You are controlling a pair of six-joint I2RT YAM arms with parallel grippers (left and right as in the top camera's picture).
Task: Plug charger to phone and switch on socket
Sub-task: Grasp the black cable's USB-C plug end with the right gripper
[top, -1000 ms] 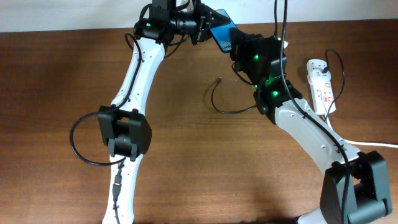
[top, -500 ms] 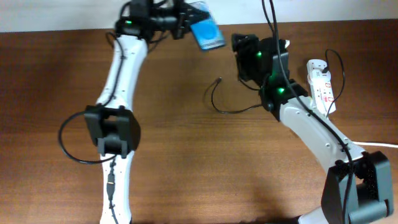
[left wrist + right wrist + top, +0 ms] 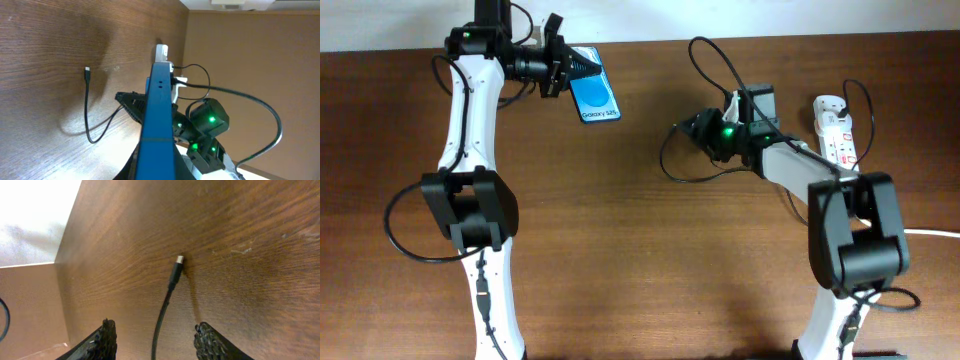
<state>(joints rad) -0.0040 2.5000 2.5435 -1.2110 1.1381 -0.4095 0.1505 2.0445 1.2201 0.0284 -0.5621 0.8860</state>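
Note:
My left gripper [image 3: 572,72] is shut on the phone [image 3: 593,96] and holds it tilted above the table's far left. Its screen shows a blue oval and "Galaxy" text. In the left wrist view the phone [image 3: 157,115] is edge-on, a blue bar rising from the jaws [image 3: 157,167]. The charger's thin black cable [image 3: 667,168] loops on the table, with its plug tip [image 3: 673,128] just left of my right gripper [image 3: 696,128]. In the right wrist view my right gripper [image 3: 156,332] is open, with the cable [image 3: 162,315] running between the fingers and the tip [image 3: 179,259] ahead. The white socket strip [image 3: 838,135] lies at the far right.
The strip's thick white cord [image 3: 930,232] runs off the right edge. In the left wrist view the cable tip [image 3: 87,71], the strip [image 3: 161,50] and the right arm with its green lights [image 3: 207,120] lie beyond the phone. The table's far edge meets a pale wall.
My left arm has swung left with the phone, away from the right arm. My right arm has moved down, so its open gripper now straddles the cable near the tip.

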